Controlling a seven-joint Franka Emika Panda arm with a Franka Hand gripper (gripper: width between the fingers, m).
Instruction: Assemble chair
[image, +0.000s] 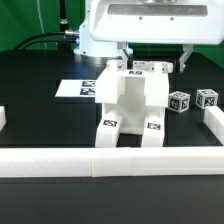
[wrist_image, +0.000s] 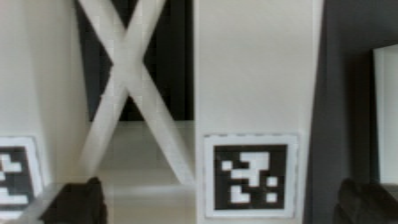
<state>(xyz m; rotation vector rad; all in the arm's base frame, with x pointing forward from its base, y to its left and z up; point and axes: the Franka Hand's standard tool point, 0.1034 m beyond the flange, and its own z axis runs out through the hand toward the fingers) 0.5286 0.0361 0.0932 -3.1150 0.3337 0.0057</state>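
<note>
The partly built chair (image: 130, 105) stands in the middle of the black table, a boxy white body on two tagged legs. Another white tagged piece (image: 150, 68) lies just behind it. My gripper (image: 156, 58) hangs over that back part, fingers spread wide and empty. In the wrist view the dark fingertips (wrist_image: 71, 205) sit at the two lower corners. Between them I see a white panel with a square tag (wrist_image: 246, 175) and two crossed white bars (wrist_image: 134, 80). Two small tagged cubes (image: 180, 100) (image: 206, 98) sit at the exterior view's right.
The marker board (image: 80, 88) lies flat at the exterior view's left of the chair. A long low white rail (image: 110, 160) runs along the front, with side stretches at the left (image: 3, 120) and right (image: 212, 125).
</note>
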